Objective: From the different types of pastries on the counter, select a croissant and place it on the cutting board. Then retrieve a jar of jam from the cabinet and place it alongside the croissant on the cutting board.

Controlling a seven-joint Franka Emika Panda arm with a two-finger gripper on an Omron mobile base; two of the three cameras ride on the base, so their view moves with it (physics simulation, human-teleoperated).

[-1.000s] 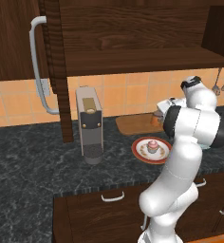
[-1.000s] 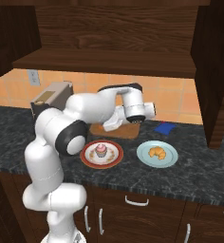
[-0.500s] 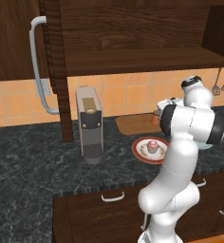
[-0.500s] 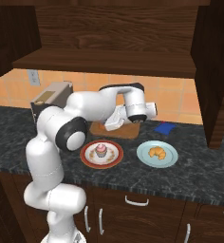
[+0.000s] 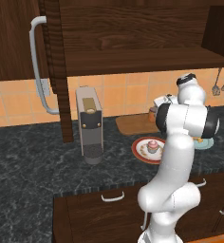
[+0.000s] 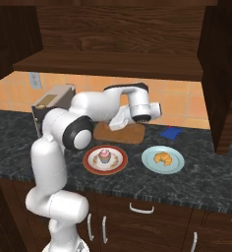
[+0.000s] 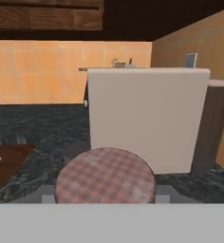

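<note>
You will find no readable text, label, brand, number or sign in any of these views. The coffee machine (image 5: 89, 124) carries only a plain gold panel, and the checked lid (image 7: 105, 176) shows pattern alone, no lettering.

both base views look forward and down from behind the arm, left and right, sharing the counter (image 5: 33, 156), red-rimmed plate (image 6: 92, 167) and cutting board (image 5: 133, 124). the hand view sits low and close, facing level over the worktop.
</note>
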